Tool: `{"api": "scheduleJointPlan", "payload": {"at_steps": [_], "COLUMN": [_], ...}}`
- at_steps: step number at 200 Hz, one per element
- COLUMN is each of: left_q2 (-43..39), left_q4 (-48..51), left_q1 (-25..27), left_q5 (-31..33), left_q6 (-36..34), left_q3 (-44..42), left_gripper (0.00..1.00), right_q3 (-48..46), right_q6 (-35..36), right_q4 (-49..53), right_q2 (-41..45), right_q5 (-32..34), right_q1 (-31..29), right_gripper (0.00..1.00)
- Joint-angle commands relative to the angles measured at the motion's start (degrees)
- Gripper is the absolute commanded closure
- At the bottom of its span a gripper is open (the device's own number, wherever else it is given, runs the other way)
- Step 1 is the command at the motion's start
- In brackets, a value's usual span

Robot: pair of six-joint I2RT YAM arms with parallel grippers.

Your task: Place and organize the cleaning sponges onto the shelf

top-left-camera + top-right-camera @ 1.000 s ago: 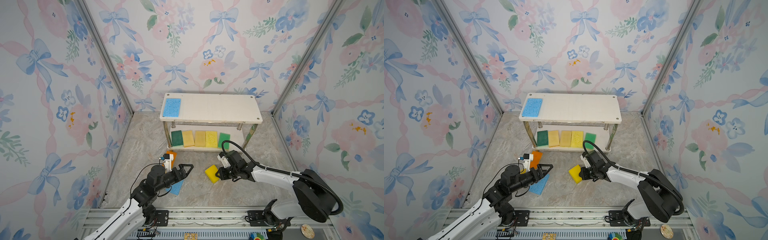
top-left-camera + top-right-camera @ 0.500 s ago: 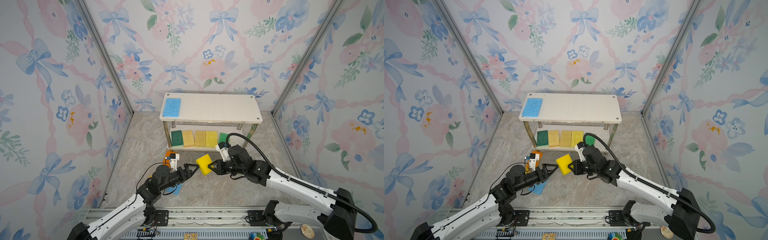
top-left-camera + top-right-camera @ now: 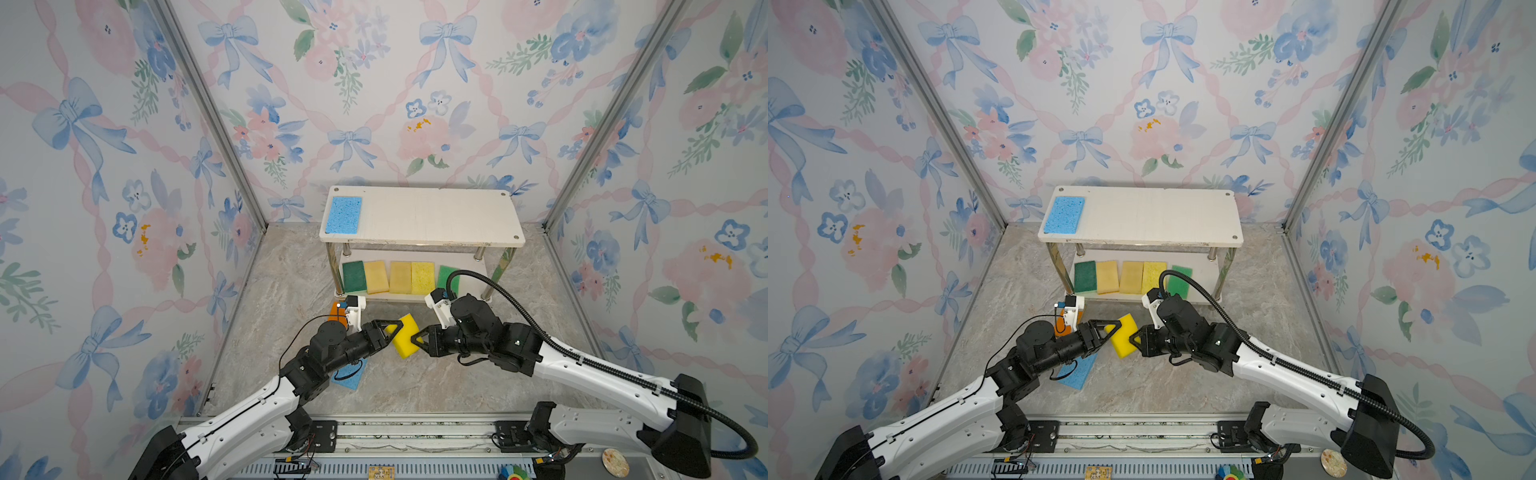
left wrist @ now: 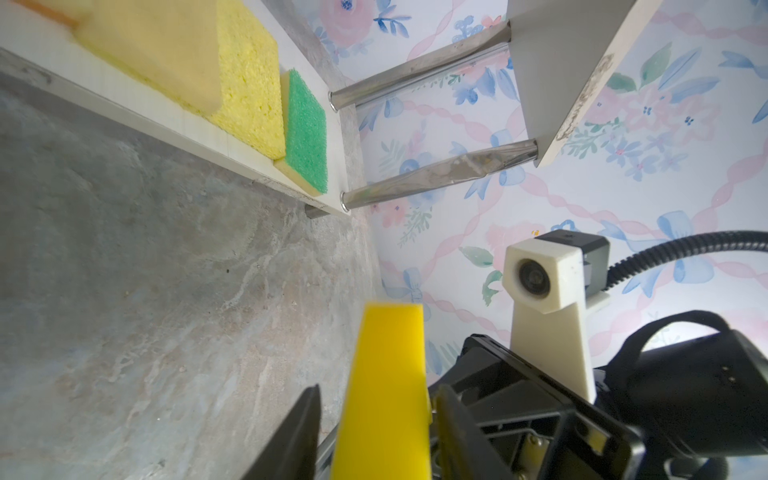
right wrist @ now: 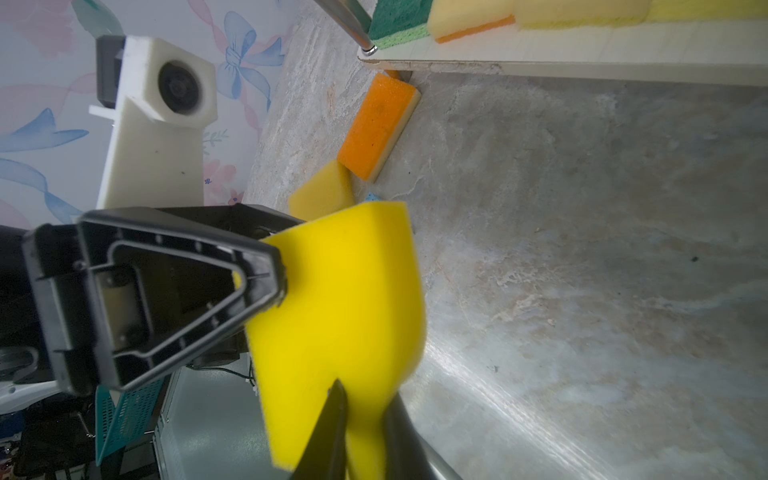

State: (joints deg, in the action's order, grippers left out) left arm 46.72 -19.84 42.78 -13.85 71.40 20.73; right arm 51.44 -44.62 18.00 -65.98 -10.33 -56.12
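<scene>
My right gripper (image 3: 417, 338) is pinched shut on the bright yellow foam sponge (image 3: 405, 336), held in the air in front of the white two-tier shelf (image 3: 419, 216). The jaws of my left gripper (image 3: 392, 330) straddle its left edge; I cannot tell whether they bite yet, so the left should clamp firmly before the right lets go. The lower board's (image 5: 582, 48) row looks full, and an orange rectangular sponge (image 5: 376, 124) and a flat blue sponge (image 3: 351, 378) lie on the floor by my left arm.

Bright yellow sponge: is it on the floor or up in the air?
Up in the air. The right claw pinches the sponge, the left claw straddles its other end.
</scene>
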Motion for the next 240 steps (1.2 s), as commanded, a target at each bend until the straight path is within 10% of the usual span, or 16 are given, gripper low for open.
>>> {"api": "scheduleJointPlan", "payload": {"at_steps": [1, 39, 117, 176, 240], "left_q2": [0.28, -0.08, 0.36, 1.37, 0.91], "left_q4": [-1.7, -2.99, -3.96, -7.42, -9.1], "left_q1": [0.35, 0.3, -5.99, -8.42, -8.44], "left_q5": [0.31, -0.3, -15.03, -23.6, -24.89], "left_q6": [-1.37, -1.65, -4.16, -2.08, -0.67], "left_q3": [1.01, 0.34, 3.51, 5.07, 5.82], "left_gripper": [0.73, 0.8, 0.89, 0.89, 0.89], "right_q3": [1.03, 0.85, 2.31, -0.49, -0.57], "right_q6": [-0.74, 0.41, 6.73, 4.59, 2.51], "right_q4": [0.86, 2.22, 10.54, 4.28, -1.5], "right_q2": [1.36, 3.19, 12.62, 13.72, 8.85], "right_q5": [0.88, 0.49, -14.7, -24.72, -25.55], "right_q1": [-0.74, -0.35, 10.57, 10.44, 7.24], "right_gripper": [0.81, 0.71, 0.08, 0.02, 0.2]}}
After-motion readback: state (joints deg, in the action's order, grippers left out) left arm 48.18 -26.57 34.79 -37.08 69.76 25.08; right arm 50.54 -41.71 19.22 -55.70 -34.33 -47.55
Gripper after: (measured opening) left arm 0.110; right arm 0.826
